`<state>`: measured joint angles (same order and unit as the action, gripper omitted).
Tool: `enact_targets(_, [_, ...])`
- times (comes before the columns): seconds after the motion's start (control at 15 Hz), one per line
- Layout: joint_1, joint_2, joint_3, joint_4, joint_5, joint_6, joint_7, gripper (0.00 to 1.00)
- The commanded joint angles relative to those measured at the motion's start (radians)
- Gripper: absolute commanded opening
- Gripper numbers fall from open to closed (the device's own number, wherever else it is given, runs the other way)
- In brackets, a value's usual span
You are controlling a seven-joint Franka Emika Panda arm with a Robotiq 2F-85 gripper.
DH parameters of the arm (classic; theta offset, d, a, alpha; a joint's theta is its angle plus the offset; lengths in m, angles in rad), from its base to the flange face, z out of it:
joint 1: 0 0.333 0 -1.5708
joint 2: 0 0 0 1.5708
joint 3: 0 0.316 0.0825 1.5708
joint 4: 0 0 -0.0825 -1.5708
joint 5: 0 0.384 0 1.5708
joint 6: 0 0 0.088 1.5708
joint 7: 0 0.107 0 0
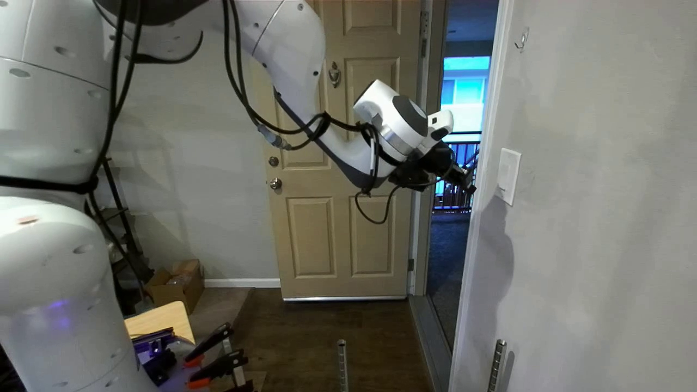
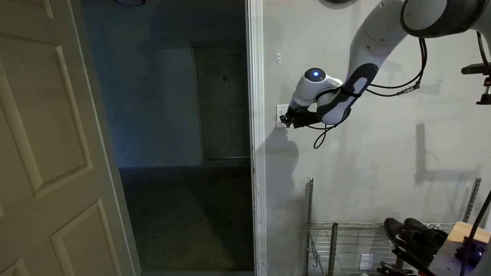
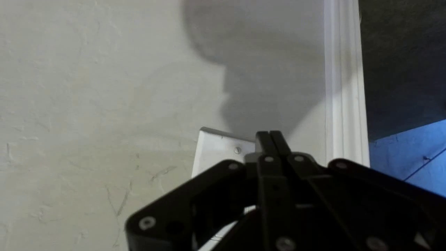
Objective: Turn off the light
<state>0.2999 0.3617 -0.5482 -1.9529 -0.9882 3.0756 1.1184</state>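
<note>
One white robot arm reached from the near left towards a pale wall on the right in an exterior view, with black cables looping along it. The light's white switch plate, small and upright, was fixed to that wall, just right of a white door trim. The arm's black gripper was narrow: in the wrist view its two slim fingers lay side by side, meeting along a thin seam. There, the plate showed to the left of the fingers and partly behind them, with a screw near its edge. In an exterior view the fingertips were left of the plate, a strip of wall and trim between. In an exterior view a blue indicator glowed above the gripper, which covered part of the plate. In both exterior views a cream panelled door stood open, left of the trim. In an exterior view black shoes sat at the right end of a wire rack.
</note>
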Motion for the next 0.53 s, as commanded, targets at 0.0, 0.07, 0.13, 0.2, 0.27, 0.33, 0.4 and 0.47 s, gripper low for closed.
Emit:
enact_targets(0.0, [0.023, 0.062, -0.05, 0.052, -0.017, 0.015, 0.086, 0.05])
enact_targets(0.07, [0.018, 0.073, -0.049, 0.06, -0.006, 0.01, 0.089, 0.05])
enact_targets(0.13, [0.015, 0.083, -0.049, 0.069, 0.0, 0.007, 0.094, 0.05])
enact_targets(0.2, [0.012, 0.092, -0.05, 0.076, 0.004, 0.006, 0.098, 0.05])
enact_targets(0.27, [0.013, 0.099, -0.053, 0.082, 0.005, 0.005, 0.103, 0.05])
enact_targets(0.33, [0.016, 0.105, -0.059, 0.089, 0.002, 0.005, 0.113, 0.05])
enact_targets(0.4, [0.022, 0.11, -0.066, 0.096, -0.002, 0.006, 0.125, 0.05])
enact_targets(0.47, [0.028, 0.112, -0.073, 0.103, -0.006, 0.005, 0.136, 0.05])
